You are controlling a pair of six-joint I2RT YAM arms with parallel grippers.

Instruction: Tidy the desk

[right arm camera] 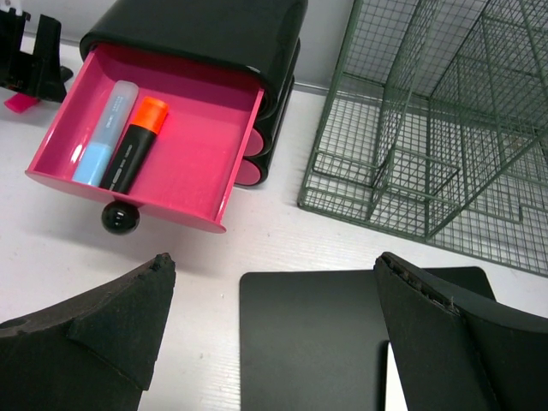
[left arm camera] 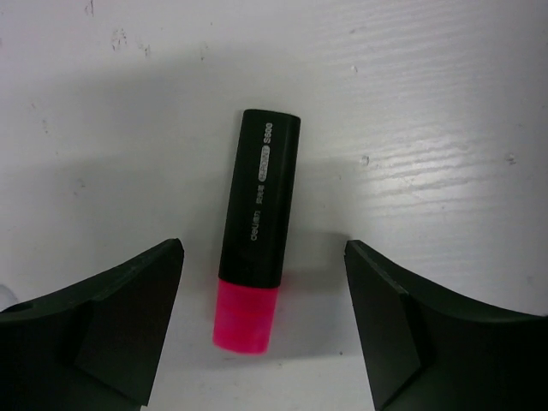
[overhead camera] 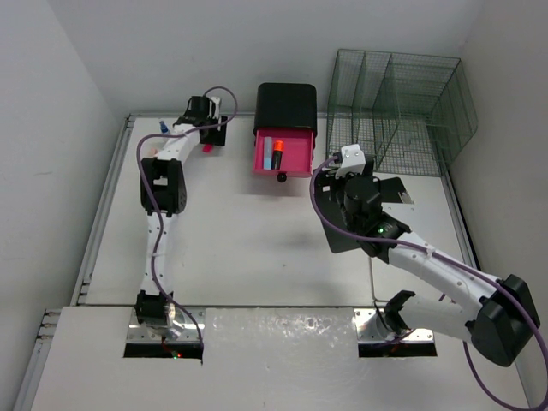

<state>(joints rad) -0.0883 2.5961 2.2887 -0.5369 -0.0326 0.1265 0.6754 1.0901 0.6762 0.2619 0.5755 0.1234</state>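
Observation:
The white desk [overhead camera: 257,248] holds a black organizer [overhead camera: 287,107] whose pink drawer [overhead camera: 295,156] is pulled open. A blue highlighter [right arm camera: 104,133] and an orange-capped highlighter [right arm camera: 137,141] lie in the drawer [right arm camera: 193,154]. A pink-capped black highlighter [left arm camera: 257,235] lies flat on the desk at the back left [overhead camera: 206,149]. My left gripper [left arm camera: 264,257] is open just above it, one finger on each side, not touching [overhead camera: 210,137]. My right gripper [right arm camera: 274,261] is open and empty, high over a flat black pad [right arm camera: 317,342], right of the drawer [overhead camera: 336,175].
A green wire-mesh rack [overhead camera: 398,107] stands at the back right, close behind the black pad [overhead camera: 396,188]. A small blue item [overhead camera: 161,126] lies at the back left corner. Grey rails [overhead camera: 98,223] run along the desk edges, with white walls beyond.

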